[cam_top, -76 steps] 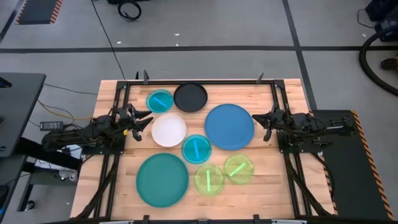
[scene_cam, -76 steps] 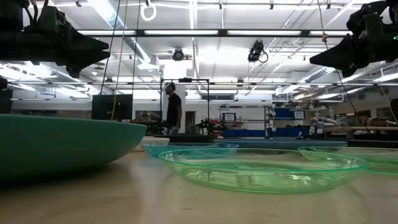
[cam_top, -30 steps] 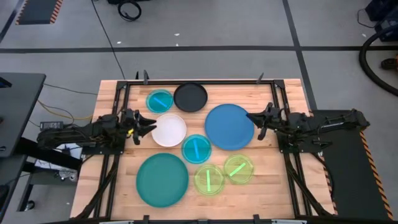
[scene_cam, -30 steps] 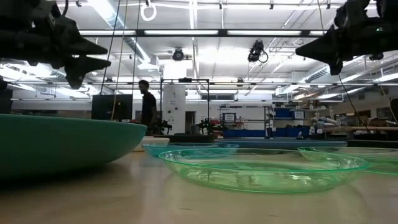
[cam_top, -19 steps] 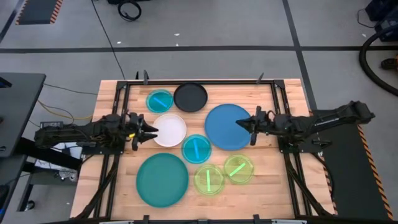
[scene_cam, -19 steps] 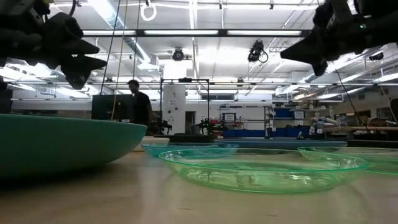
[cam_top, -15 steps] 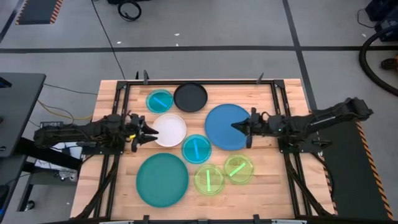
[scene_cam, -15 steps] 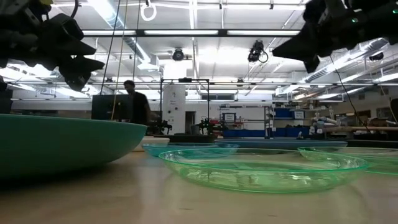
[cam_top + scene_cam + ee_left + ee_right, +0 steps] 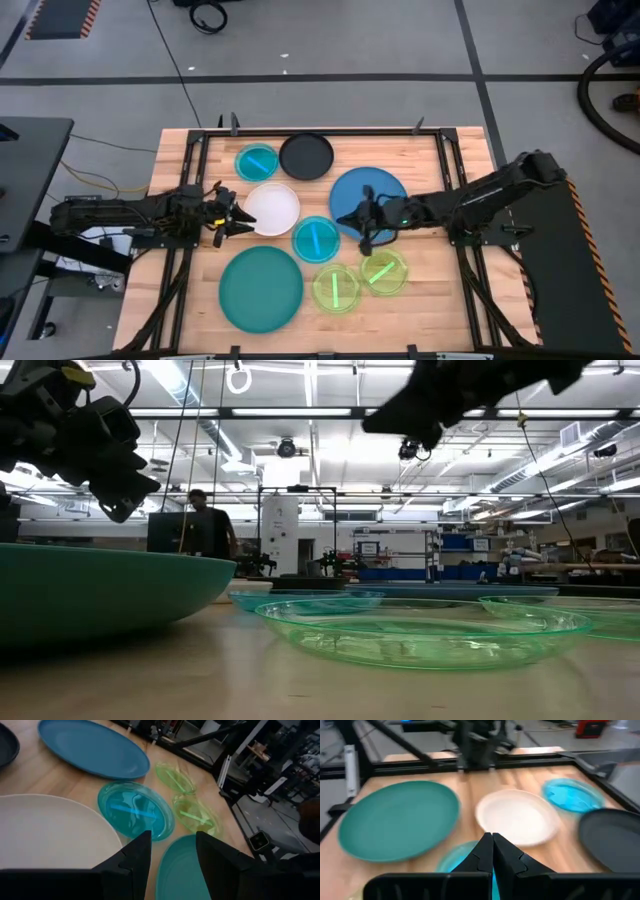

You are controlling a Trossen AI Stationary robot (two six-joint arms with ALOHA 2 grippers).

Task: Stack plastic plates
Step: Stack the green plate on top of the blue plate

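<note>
We see eight round plastic plates lying flat and apart on the wooden table (image 9: 180, 150), none stacked yet. The big round blue plastic plate (image 9: 385, 190) sits near the middle, toward the right edge. The big round teal plastic plate (image 9: 261, 288) lies near the front edge. The round black plastic plate (image 9: 306, 156) is by the back edge, with a small see-through cyan plate (image 9: 256, 162) just beside it. The round white plastic plate (image 9: 273, 208) is near the left side. A second small cyan see-through plate (image 9: 317, 239) lies in the middle. Two small neon-green see-through plates (image 9: 337, 289) (image 9: 385, 271) lie near the front, almost touching.

The left gripper (image 9: 232, 213) hangs at the white plate's left rim, its fingers (image 9: 131, 860) spread apart with nothing between them. The right gripper (image 9: 362, 222) reaches over the blue plate's front edge. Its fingers (image 9: 485, 851) look pressed together, though that view is a bit blurry.
</note>
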